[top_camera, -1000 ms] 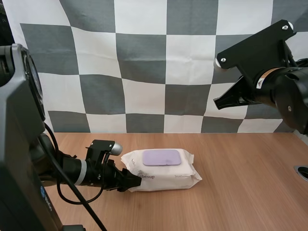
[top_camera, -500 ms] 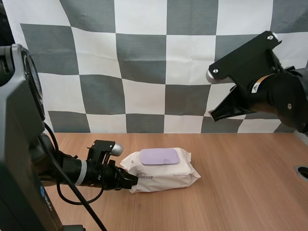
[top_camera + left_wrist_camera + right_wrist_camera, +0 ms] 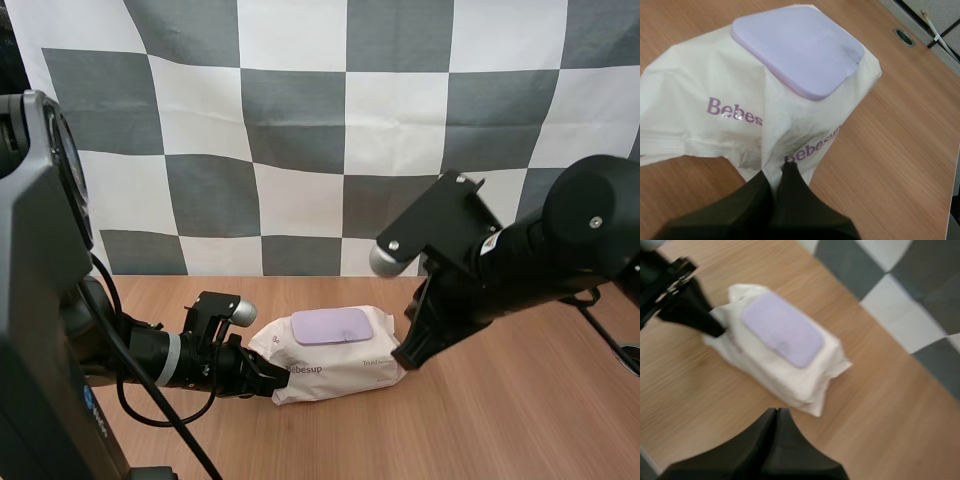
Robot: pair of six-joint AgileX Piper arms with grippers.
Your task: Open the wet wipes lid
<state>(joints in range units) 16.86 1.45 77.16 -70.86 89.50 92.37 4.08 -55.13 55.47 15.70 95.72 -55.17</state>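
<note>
A white wet wipes pack (image 3: 345,366) lies on the wooden table (image 3: 520,420), its flat purple lid (image 3: 333,326) closed on top. My left gripper (image 3: 274,381) lies low at the pack's left end, shut on a fold of the white wrapper; in the left wrist view its tips (image 3: 780,171) pinch the wrapper (image 3: 715,85) just below the lid (image 3: 797,47). My right gripper (image 3: 406,356) is shut and hangs just off the pack's right end. In the right wrist view its joined fingers (image 3: 776,413) point at the pack (image 3: 805,385) and lid (image 3: 781,329), with the left gripper (image 3: 715,330) at the far end.
A round cable hole (image 3: 628,358) sits in the table at the far right, seen too beyond the pack in the left wrist view (image 3: 903,36). Bare wood stretches in front of the pack and to its right.
My left gripper closed on the wrapper at the pack's left end and the pack shifted slightly left. My right arm swung down from high at the right to the pack's right end.
</note>
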